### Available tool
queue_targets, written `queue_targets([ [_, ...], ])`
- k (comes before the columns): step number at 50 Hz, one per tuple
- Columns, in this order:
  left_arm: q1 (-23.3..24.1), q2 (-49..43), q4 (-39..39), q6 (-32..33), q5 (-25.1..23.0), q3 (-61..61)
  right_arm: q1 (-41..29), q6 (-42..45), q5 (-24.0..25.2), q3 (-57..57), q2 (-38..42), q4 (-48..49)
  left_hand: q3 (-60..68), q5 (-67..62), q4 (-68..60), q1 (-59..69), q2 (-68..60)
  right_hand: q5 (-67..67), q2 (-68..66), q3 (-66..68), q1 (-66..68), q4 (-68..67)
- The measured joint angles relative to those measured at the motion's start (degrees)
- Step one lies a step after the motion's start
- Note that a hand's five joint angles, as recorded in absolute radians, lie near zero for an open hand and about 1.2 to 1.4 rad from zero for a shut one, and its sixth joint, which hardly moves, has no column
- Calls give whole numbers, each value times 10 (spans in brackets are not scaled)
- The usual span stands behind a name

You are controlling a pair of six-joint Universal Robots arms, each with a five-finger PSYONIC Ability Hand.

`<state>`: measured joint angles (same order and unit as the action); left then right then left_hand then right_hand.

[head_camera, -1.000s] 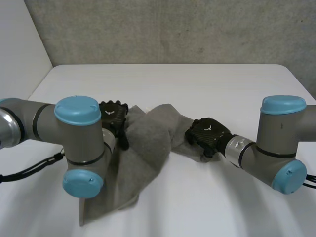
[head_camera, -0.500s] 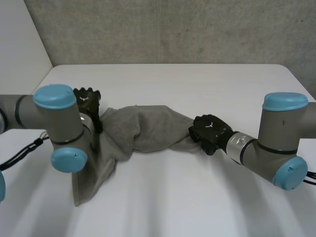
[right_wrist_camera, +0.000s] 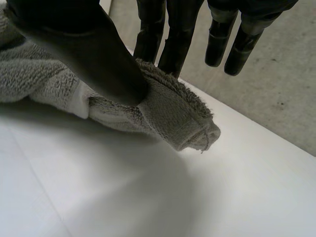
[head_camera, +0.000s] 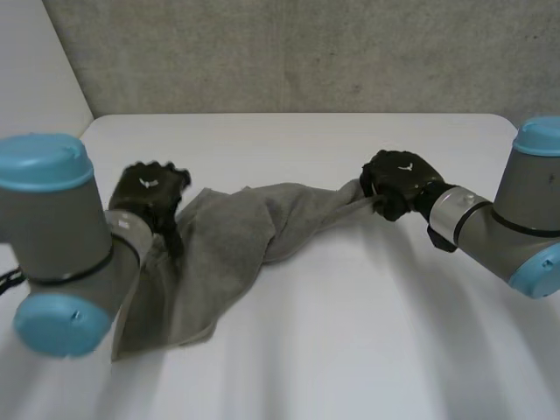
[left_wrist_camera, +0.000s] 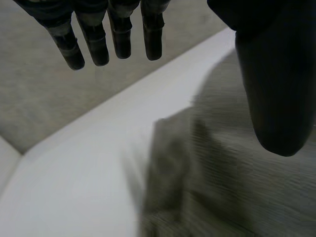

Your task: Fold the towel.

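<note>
My right hand [head_camera: 398, 177] is closed on the towel [head_camera: 227, 254]. The right thumb [right_wrist_camera: 98, 54] pinches 1 bunched end of it against 2 of my right fingers [right_wrist_camera: 173, 39], and the others stand straight and clear. Past the pinch the end pokes out as a rolled nub with a stitched hem [right_wrist_camera: 195, 133].

My left hand [head_camera: 150, 188] is open at the towel's other end. The left fingers [left_wrist_camera: 118, 39] are straight and well apart from the left thumb [left_wrist_camera: 274, 89], with no cloth between them. That thumb hangs over the cloth, and I cannot tell whether it touches.

From my right hand, right of the middle of the white table [head_camera: 350, 332] and toward its far edge, the towel runs as a twisted rope to the left side. There it widens, and a loose flap trails toward the near left corner.

My pinch sits on a bundle, not a flat corner, so I judge that a hard pull could slide the pile out from under my thumb. With my left hand gripping nothing, a pull from the right would likely drag the whole towel across the table instead of spreading it. If the twist goes in, the fold will be lumpy.

The cloth is grey terry, thick, looped and limp. The tabletop looks smooth and hard.
</note>
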<state>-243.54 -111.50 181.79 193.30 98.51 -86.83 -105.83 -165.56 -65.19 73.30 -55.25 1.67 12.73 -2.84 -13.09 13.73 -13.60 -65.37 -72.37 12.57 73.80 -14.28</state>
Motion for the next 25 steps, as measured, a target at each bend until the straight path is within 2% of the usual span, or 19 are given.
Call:
queue_targets([
  [9, 53, 100, -22, -46, 5, -123, 2, -9, 5, 2, 0, 3, 0, 0, 0, 0, 0, 0, 0, 0, 2, 0],
  [15, 80, 113, -26, -66, 50, -159, -1, -5, 11, 6, 0, 3, 0, -4, 0, 1, -1, 0, 0, 0, 2, 0],
  [20, 94, 109, -32, -67, 90, -174, -3, -4, 12, 10, 0, 3, 0, -80, 0, 69, -70, 0, 0, 0, 2, 0],
  [25, 97, 104, -40, -65, 100, -184, -2, -4, 12, 13, 0, 3, 0, -92, 0, 78, -79, 0, 0, 0, 2, 0],
])
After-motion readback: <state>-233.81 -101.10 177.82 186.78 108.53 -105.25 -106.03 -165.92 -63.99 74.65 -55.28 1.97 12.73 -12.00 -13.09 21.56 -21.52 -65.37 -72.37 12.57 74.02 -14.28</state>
